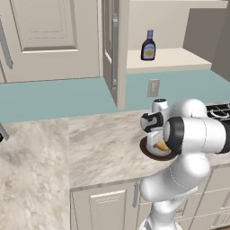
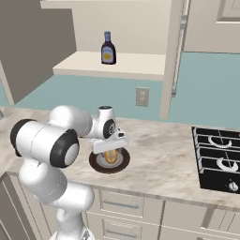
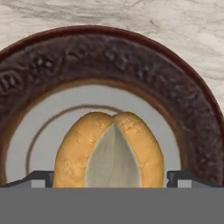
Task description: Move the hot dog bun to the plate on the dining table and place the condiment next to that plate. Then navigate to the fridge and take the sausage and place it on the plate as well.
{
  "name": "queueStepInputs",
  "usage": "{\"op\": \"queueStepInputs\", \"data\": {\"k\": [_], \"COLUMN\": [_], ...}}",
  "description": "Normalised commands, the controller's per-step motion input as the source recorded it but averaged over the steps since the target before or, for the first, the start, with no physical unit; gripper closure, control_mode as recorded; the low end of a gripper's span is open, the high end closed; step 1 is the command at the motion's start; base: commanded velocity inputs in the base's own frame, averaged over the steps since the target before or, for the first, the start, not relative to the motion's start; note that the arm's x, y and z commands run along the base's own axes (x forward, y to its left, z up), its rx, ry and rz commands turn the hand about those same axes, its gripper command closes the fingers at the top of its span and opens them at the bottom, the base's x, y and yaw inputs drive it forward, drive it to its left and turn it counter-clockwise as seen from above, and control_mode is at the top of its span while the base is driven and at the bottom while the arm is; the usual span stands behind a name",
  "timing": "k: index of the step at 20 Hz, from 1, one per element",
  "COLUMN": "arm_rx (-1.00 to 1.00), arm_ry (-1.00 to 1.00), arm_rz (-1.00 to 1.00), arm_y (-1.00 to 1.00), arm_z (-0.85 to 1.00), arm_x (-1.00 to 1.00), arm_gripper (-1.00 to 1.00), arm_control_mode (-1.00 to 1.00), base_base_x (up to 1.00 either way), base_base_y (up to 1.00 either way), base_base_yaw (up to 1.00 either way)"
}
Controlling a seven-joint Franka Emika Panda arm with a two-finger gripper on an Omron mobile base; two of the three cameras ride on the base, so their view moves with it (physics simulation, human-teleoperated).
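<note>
Item one, bun [image 3: 113,151]: we find it lying on a small plate with a dark brown rim [image 3: 109,57], which sits on the marbled counter [image 1: 103,143] above white drawers, just left of the black stovetop [image 2: 218,157] in the right base view. It is not yet lifted. In the hand view its long axis runs up and down the picture, between the two fingertips; the split faces the camera, a pale wedge narrowing toward the far end of the roll.

Item two, gripper [image 3: 113,177]: we see it hanging straight above the bun, jaws standing wide apart, one dark fingertip on either side of the roll and clasping nothing. Whether the fingertips touch the plate we cannot tell.

Item three, bottle [image 1: 148,45]: dark, with a pale yellow label, upright on a beige shelf [image 2: 117,64] against the wall, well apart from the arm. Untouched.

Progress, as we judge it: very early. The bun awaits its grasp; its carry to the table, the bottle's placing and the sausage from the fridge are all outstanding.

Note: with the fingertips flanking the bun's narrow width, we judge that closing would pinch it across the short axis, a sound approach.
</note>
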Motion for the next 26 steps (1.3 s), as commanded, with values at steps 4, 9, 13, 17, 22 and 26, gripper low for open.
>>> {"op": "queueStepInputs", "data": {"k": [4, 9, 13, 17, 22, 26], "arm_rx": [0.00, 0.00, 0.00, 0.00, -0.09, -0.15], "arm_ry": [0.00, 0.00, 0.00, 0.00, -0.04, -0.10], "arm_rz": [0.00, 0.00, 0.00, -0.03, -0.02, -0.01], "arm_y": [0.00, 0.00, -0.09, -0.14, -0.03, 0.03], "arm_z": [-0.26, -0.33, -0.27, -0.09, 0.62, 1.00], "arm_x": [0.00, 0.00, 0.00, 0.00, -0.36, -0.40], "arm_gripper": [-1.00, 1.00, 1.00, 1.00, 1.00, 1.00], "arm_control_mode": [-1.00, -1.00, -1.00, -1.00, -1.00, -1.00], "base_base_x": [0.00, 0.00, 0.00, 0.00, 0.00, 0.00], "base_base_y": [0.00, 0.00, 0.00, 0.00, 0.00, 0.00], "base_base_yaw": [0.00, 0.00, 0.00, 0.00, 0.00, 0.00]}}
